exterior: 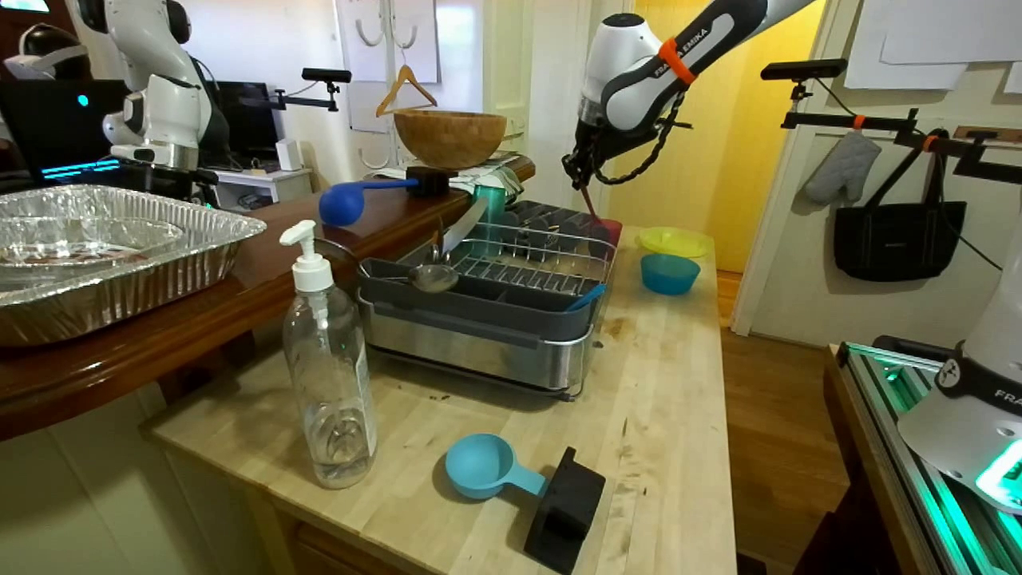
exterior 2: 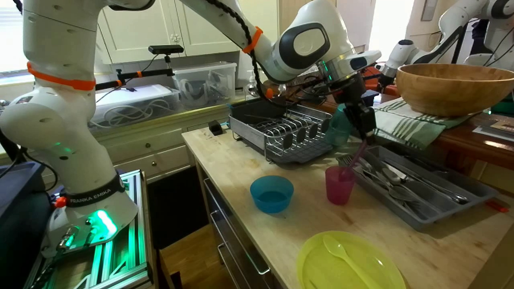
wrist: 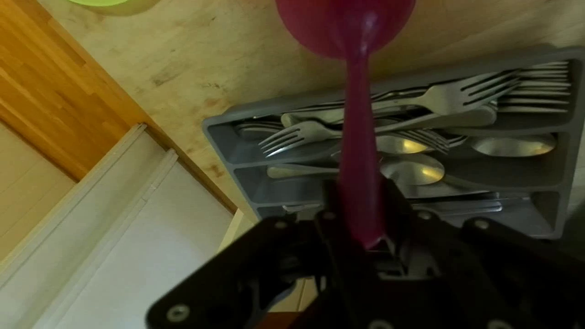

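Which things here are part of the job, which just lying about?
Part of the job:
gripper, closed on pink utensil
pink cup, at utensil's lower end
possibly gray cutlery tray, beside the cup

Seemingly just lying about:
blue bowl
yellow plate, yellow spoon on it
dish rack
wooden bowl
pump bottle
light-blue scoop

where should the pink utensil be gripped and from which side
Probably best to take the pink utensil by its upper handle, coming down from above. It slants up from the pink cup, so that slim end stands above the cup; the jaws grip it there.
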Controlling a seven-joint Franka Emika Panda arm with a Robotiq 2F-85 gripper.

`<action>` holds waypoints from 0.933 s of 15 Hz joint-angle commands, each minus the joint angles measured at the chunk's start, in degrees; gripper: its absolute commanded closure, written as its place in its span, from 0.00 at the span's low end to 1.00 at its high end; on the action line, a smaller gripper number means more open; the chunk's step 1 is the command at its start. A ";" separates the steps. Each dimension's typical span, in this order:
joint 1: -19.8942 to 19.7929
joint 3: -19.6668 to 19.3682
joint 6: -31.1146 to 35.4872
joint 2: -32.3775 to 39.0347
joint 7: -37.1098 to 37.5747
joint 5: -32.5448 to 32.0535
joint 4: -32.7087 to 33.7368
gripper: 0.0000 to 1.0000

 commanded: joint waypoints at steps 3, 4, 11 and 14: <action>1.48 -2.03 2.20 -2.55 4.57 -3.93 -1.99 0.94; 1.58 -2.19 2.24 -2.89 5.03 -4.42 -1.97 0.94; 2.04 -2.55 2.60 -6.47 7.93 -7.55 -2.30 0.94; 2.06 -2.09 2.73 -8.40 8.68 -8.54 -2.85 0.94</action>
